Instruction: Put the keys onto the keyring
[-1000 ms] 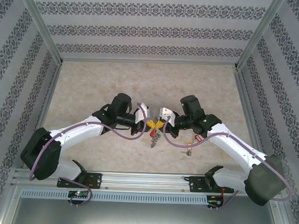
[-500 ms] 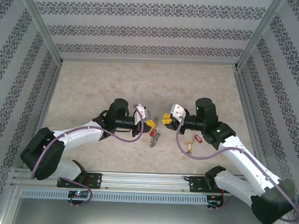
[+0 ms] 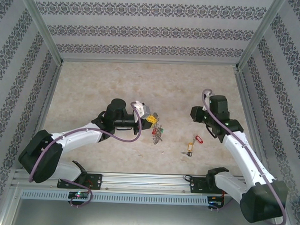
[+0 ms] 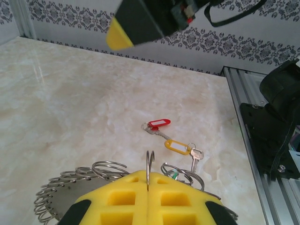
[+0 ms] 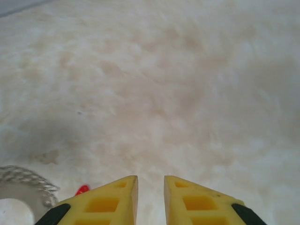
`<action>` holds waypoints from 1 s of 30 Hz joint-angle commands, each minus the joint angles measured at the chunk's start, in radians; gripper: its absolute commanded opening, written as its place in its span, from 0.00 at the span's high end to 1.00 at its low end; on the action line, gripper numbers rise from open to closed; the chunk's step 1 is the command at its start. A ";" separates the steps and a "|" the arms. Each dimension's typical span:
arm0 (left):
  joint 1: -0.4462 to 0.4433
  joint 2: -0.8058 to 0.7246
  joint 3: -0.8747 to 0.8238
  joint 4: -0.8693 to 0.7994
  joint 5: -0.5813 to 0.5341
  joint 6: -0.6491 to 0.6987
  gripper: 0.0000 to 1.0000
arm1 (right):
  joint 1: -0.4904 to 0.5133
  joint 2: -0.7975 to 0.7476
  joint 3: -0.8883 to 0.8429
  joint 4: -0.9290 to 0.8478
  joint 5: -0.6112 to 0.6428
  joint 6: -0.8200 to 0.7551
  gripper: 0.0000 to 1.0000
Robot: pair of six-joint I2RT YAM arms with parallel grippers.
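well, the left gripper (image 4: 148, 183) has its yellow foam fingers (image 4: 117, 202) pressed tight together, and a thin silvery wire loop (image 4: 148, 163) stands pinched between the pads. that loop belongs to the large round grey metal keyring (image 4: 61, 190), whose rim is fringed with many such links. in the left wrist view the hoop spreads out below and to the left of the fingers. whether it rests on the beige marbled table top (image 3: 91, 90) or hangs just above it i cannot tell. from above, the ring sits near the middle of the table, just beyond the left fingertips, with tiny red- and green-headed keys (image 3: 159, 129) bunched against it. two more lie loose on the table, apart from the ring on the right arm's side: a small metal key with a red plastic tag (image 4: 157, 123) and, just beside it, a key with a yellow plastic tag (image 4: 177, 146). the right gripper (image 5: 150, 185) hovers over bare table, a narrow gap between its yellow fingers and nothing in it.
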 commanded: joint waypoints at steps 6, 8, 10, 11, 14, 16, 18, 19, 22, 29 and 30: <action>-0.003 -0.035 0.022 -0.016 -0.013 0.029 1.00 | -0.005 0.118 -0.031 -0.317 -0.010 0.233 0.72; -0.003 -0.037 0.026 -0.016 -0.011 0.032 1.00 | 0.005 0.132 -0.066 -0.328 -0.005 0.266 0.72; -0.003 -0.040 0.026 -0.021 -0.010 0.035 1.00 | 0.025 0.130 -0.097 -0.320 -0.002 0.283 0.68; -0.003 -0.043 0.025 -0.024 -0.011 0.038 1.00 | 0.032 0.123 -0.122 -0.306 0.003 0.307 0.67; -0.003 -0.042 0.030 -0.035 -0.009 0.051 1.00 | 0.033 0.129 -0.176 -0.248 -0.034 0.336 0.66; -0.003 -0.041 0.039 -0.057 -0.005 0.065 1.00 | 0.041 0.145 -0.192 -0.232 -0.034 0.346 0.63; -0.003 -0.039 0.046 -0.068 0.002 0.070 1.00 | 0.063 0.152 -0.197 -0.235 -0.007 0.347 0.62; -0.002 -0.042 0.045 -0.069 0.003 0.069 1.00 | 0.089 0.149 -0.198 -0.238 0.022 0.346 0.61; -0.003 -0.047 0.039 -0.063 -0.001 0.067 1.00 | 0.141 0.146 -0.208 -0.223 0.040 0.345 0.57; -0.003 -0.059 0.041 -0.077 -0.004 0.081 1.00 | 0.182 0.105 -0.231 -0.196 0.066 0.336 0.53; -0.002 -0.060 0.040 -0.078 -0.004 0.083 1.00 | 0.180 0.097 -0.237 -0.207 0.085 0.351 0.53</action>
